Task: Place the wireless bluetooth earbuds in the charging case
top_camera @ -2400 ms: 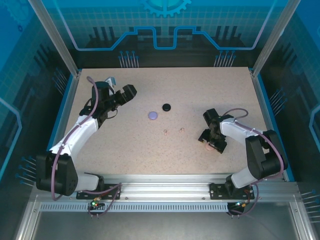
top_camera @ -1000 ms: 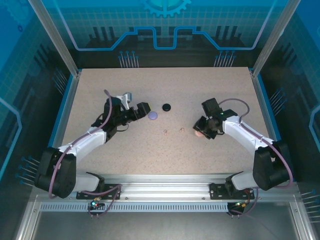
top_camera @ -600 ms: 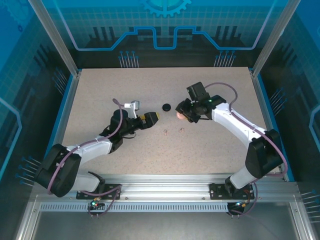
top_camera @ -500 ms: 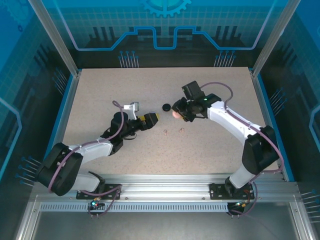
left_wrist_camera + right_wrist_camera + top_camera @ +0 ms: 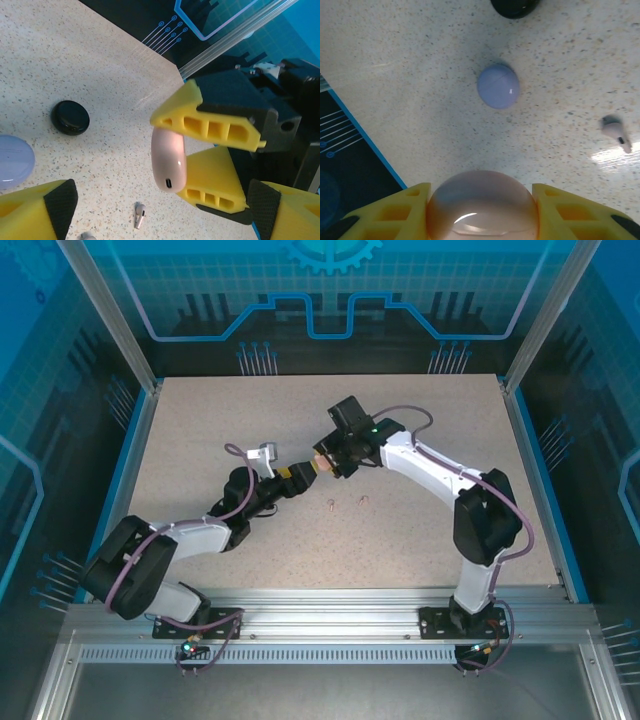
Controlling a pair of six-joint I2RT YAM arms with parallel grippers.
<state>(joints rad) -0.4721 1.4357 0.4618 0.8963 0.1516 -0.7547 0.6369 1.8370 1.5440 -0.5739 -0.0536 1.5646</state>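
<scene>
My right gripper (image 5: 325, 462) is shut on the round pinkish-beige charging case (image 5: 168, 161), holding it edge-on above the table's middle. In the right wrist view the case (image 5: 482, 207) sits between the yellow fingers (image 5: 390, 212). My left gripper (image 5: 303, 474) faces it from the left, open and wide, its fingers (image 5: 35, 212) apart from the case. Two pinkish-beige earbuds (image 5: 330, 505) (image 5: 364, 500) lie on the table below; one earbud (image 5: 140, 215) shows under the case, and one earbud (image 5: 615, 131) at the right of the right wrist view.
A lilac case (image 5: 498, 86) and a black case (image 5: 515, 6) lie closed on the table just past the grippers; the left wrist view has the black case (image 5: 70, 117) and lilac case (image 5: 12, 162) at its left. The speckled table (image 5: 430, 430) has blue-edged sides.
My right arm has swung left from the right side to the table's middle, carrying the pinkish-beige case. My left arm has reached right to meet it, over the lilac case.
</scene>
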